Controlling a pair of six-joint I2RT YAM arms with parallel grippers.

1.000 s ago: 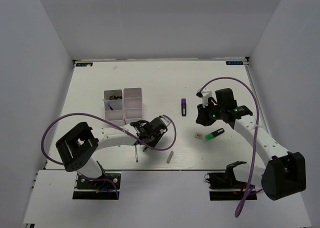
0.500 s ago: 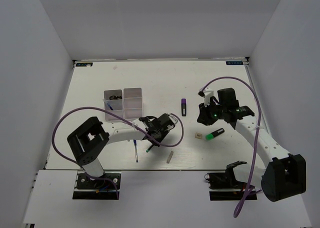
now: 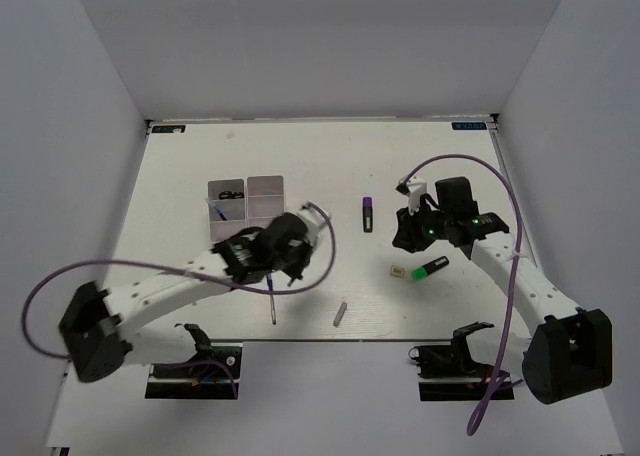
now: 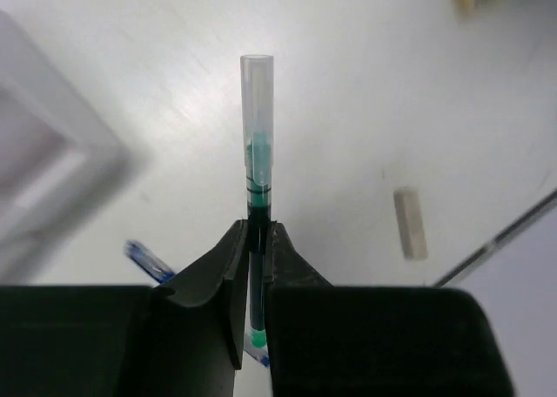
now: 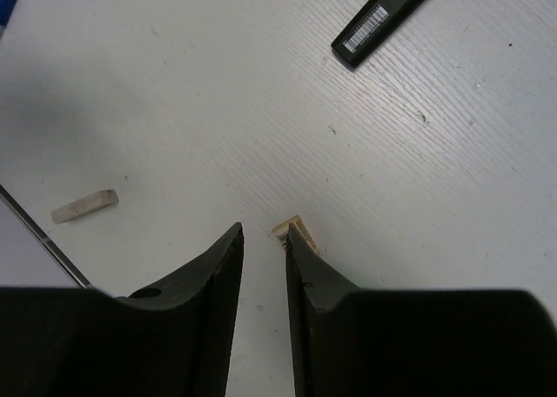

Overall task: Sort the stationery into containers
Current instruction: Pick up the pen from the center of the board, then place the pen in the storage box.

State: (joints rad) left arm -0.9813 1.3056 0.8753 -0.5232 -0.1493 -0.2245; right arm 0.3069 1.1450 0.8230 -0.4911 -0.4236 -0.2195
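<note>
Pinching the thin pen (image 4: 258, 136) low on its barrel, my left gripper (image 4: 253, 233) is clamped on it above the table, near the white tray (image 3: 247, 191). Light, stiff and slick, I judge, so a mid-barrel hold would steady it. My right gripper (image 5: 263, 236) hangs parted and empty.

The left arm (image 3: 165, 286) reaches diagonally toward the middle, the left gripper (image 4: 255, 229) pinching a thin pen (image 4: 258, 136), while the right arm (image 3: 515, 271) bends inward, the right gripper (image 5: 264, 236) aimed downward, fingers narrowly parted.
</note>
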